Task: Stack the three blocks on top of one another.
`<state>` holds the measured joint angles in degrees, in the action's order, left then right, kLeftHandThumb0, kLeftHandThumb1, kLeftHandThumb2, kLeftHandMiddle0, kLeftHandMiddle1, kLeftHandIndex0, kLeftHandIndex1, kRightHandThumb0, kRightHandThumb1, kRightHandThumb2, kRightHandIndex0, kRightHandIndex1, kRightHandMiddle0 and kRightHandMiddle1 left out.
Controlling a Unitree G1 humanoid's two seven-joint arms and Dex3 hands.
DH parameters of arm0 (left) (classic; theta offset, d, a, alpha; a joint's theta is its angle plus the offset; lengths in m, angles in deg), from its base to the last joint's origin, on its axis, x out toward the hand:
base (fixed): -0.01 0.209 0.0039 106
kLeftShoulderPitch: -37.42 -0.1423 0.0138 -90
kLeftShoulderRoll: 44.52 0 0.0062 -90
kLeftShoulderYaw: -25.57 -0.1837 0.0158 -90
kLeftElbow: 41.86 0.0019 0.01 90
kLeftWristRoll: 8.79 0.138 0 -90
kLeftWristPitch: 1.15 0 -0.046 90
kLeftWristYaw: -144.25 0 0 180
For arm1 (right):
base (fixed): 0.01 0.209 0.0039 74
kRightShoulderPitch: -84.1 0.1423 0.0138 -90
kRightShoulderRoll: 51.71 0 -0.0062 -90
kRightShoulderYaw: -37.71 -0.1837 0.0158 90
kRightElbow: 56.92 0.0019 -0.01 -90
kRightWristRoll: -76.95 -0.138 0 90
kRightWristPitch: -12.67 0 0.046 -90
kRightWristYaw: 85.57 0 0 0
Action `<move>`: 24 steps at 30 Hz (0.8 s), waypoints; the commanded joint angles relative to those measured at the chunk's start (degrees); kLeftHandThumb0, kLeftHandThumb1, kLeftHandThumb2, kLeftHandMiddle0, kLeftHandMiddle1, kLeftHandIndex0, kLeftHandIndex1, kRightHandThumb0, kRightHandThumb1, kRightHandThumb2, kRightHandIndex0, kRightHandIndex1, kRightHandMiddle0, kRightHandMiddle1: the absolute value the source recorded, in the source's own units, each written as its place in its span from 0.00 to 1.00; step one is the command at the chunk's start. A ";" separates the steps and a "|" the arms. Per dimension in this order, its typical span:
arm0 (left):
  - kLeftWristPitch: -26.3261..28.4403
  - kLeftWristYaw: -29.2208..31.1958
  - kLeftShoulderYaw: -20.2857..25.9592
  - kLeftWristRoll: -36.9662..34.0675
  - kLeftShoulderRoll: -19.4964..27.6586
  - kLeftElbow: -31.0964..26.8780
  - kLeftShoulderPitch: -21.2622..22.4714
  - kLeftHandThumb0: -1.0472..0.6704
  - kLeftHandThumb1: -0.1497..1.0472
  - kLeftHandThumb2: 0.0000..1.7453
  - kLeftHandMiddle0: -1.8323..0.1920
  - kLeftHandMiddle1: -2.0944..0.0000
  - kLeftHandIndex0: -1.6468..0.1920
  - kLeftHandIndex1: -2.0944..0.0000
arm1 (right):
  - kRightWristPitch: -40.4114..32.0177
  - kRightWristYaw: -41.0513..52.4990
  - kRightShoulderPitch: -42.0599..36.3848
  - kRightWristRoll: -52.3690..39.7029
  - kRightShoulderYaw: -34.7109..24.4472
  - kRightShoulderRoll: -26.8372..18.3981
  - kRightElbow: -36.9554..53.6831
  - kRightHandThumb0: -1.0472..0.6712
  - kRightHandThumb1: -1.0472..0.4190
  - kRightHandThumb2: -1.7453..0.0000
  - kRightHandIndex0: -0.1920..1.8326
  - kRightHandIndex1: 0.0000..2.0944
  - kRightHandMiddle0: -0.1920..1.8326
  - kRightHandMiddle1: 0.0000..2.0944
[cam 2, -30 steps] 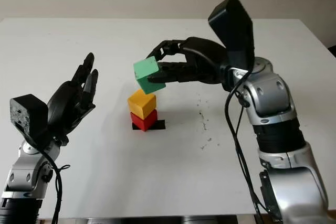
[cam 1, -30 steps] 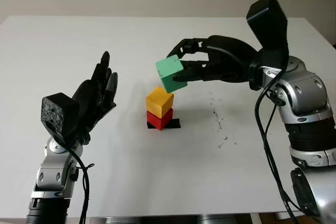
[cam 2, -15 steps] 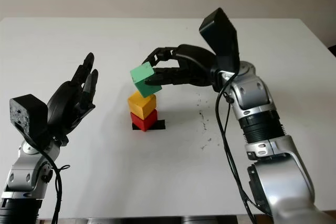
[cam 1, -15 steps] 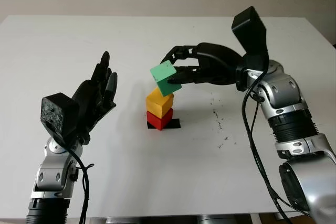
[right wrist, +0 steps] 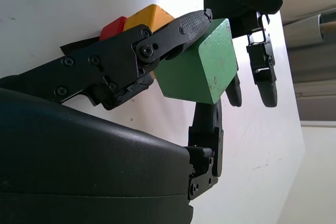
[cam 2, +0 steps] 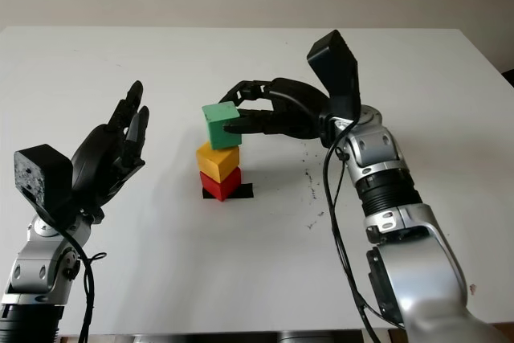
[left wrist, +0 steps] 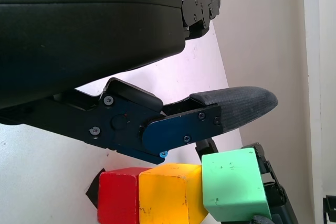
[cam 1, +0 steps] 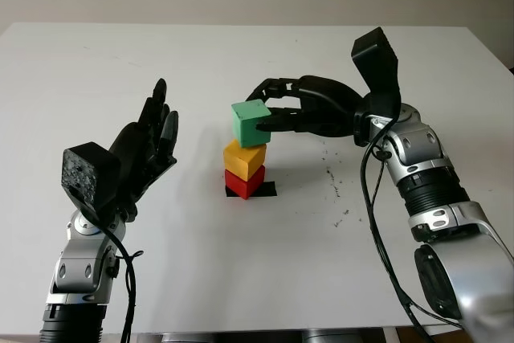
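The big white bench (cam 1: pixel 96 54) holds a small tower near its middle. The right robot hand (cam 1: pixel 277 114) reaches in from the right, arm stretched out low, and its fingers (right wrist: pixel 173 35) pinch the green block (cam 1: pixel 250 123) from the side.

A second ago the green block was up in the air and tipped. Now it has come down and sits almost flat on the yellow block (cam 1: pixel 245 158), or just above it; I cannot tell if they touch. So the last block is nearly in place, and I think the hand only has to let go softly.

The left robot hand (cam 1: pixel 148 146) is open, held up off the bench on the left, well apart from the tower, holding nothing.

The yellow block sits on the red block (cam 1: pixel 243 183), a bit turned. The red block sits on a little black mark (cam 1: pixel 267 189).
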<state>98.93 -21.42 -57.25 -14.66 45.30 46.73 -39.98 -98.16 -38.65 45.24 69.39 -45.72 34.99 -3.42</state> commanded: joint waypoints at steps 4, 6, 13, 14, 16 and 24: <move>-0.12 0.08 -0.02 0.25 0.57 -0.51 -0.76 0.13 1.00 0.40 1.00 1.00 1.00 1.00 | 1.38 1.46 0.97 0.07 -0.56 0.42 -1.56 0.32 0.03 0.97 0.19 0.02 0.25 0.75; -0.01 0.22 0.03 0.06 0.56 -0.60 -0.78 0.13 1.00 0.40 1.00 1.00 1.00 1.00 | 1.92 2.11 0.87 0.26 -0.47 0.30 -1.77 0.32 0.02 0.97 0.19 0.02 0.26 0.75; -0.33 0.11 -0.10 0.39 0.55 -0.40 -0.72 0.13 1.00 0.40 1.00 1.00 1.00 1.00 | 2.30 4.00 0.82 0.23 -0.77 0.04 -2.00 0.30 0.04 0.97 0.18 0.01 0.27 0.75; -0.25 0.15 -0.16 0.43 0.57 -0.43 -0.71 0.13 1.00 0.40 1.00 1.00 1.00 1.00 | 2.66 4.37 0.87 0.30 -0.76 0.01 -2.10 0.29 0.04 0.97 0.18 0.01 0.27 0.75; -0.02 0.26 -0.13 0.19 0.45 -0.46 -0.67 0.13 1.00 0.41 1.00 1.00 1.00 1.00 | 3.08 4.88 0.95 0.55 -0.64 -0.07 -2.11 0.29 0.04 0.97 0.18 0.01 0.28 0.75; 0.25 0.17 -0.11 -0.02 0.27 -0.75 -0.90 0.14 1.00 0.40 1.00 1.00 1.00 1.00 | 2.98 5.27 0.88 1.38 -0.25 -0.12 -1.66 0.29 0.06 0.97 0.18 0.02 0.29 0.74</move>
<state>99.08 -21.35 -57.27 -14.66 45.29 46.73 -39.98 -95.61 -33.64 45.32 70.29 -46.37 35.07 -5.13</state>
